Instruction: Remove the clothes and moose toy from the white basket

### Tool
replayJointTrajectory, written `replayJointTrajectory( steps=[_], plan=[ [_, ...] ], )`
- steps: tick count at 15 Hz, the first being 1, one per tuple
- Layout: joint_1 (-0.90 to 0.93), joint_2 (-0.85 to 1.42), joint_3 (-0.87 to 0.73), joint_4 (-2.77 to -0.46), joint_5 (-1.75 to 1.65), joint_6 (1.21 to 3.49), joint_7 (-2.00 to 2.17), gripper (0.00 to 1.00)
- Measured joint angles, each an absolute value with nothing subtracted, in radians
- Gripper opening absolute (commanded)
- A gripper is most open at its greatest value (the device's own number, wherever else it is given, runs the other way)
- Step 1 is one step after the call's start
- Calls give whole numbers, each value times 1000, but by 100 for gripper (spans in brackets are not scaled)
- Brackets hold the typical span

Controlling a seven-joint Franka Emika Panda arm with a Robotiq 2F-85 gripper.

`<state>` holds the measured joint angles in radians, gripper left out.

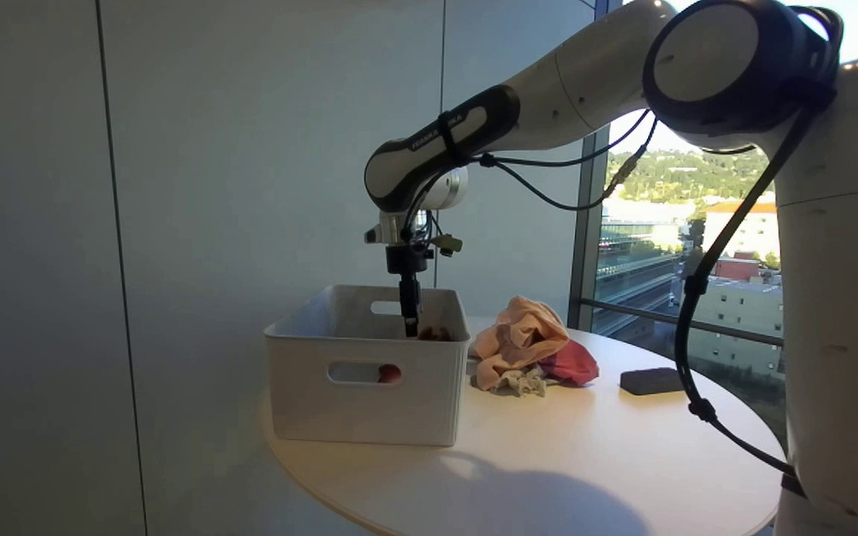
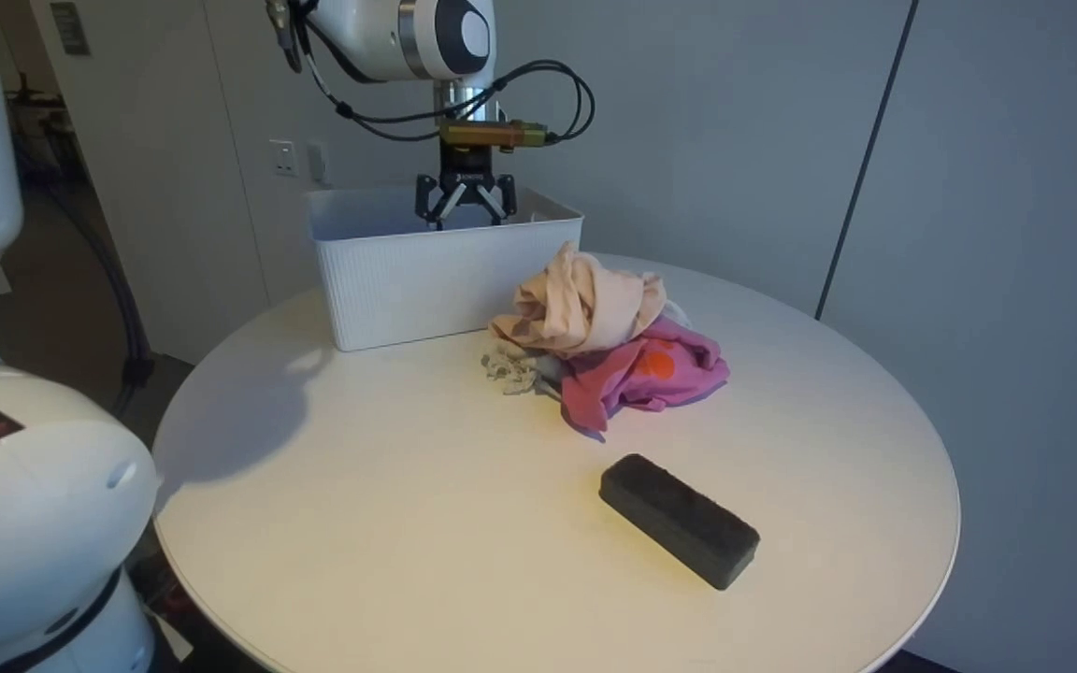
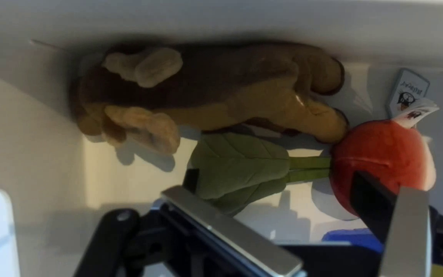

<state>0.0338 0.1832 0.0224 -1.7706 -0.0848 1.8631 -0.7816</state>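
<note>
There's the gripper, hanging straight down with its jaws spread wide, released, dipping into the mouth of the white basket. And below it, in the wrist view, lies the moose toy, down inside the basket, stretched along a wall with antlers at one end and feet at the other. Closer to the fingers comes a plush radish, green leaves showing between them, red bulb right by the moose's feet; touching or not, I can't tell. A printed tag sits beside the bulb, and a blue thing peeks out, partly hidden.

Outside, the clothes are heaped on the round table just beside the basket: peach cloth on top, pink garment with an orange spot underneath, fringed beige cloth poking out. Farther off, apart from the heap, a dark block!
</note>
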Motion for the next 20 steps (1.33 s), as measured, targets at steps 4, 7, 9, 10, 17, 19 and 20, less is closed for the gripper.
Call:
replayJointTrajectory(
  steps=[4, 7, 9, 10, 17, 19, 20],
  plan=[
    [31, 237, 23, -1771, -67, 1929, -717, 100],
    [24, 269, 23, -1771, -67, 1977, -673, 100],
    [18, 278, 21, -1770, -87, 2016, -655, 100],
    [17, 279, 18, -1770, -126, 2034, -640, 100],
    [-2, 290, 4, -1765, -216, 1980, -576, 100],
    [-10, 297, 4, -1761, -212, 1931, -571, 100],
    [-12, 301, 4, -1758, -212, 1913, -565, 100]
  ],
)
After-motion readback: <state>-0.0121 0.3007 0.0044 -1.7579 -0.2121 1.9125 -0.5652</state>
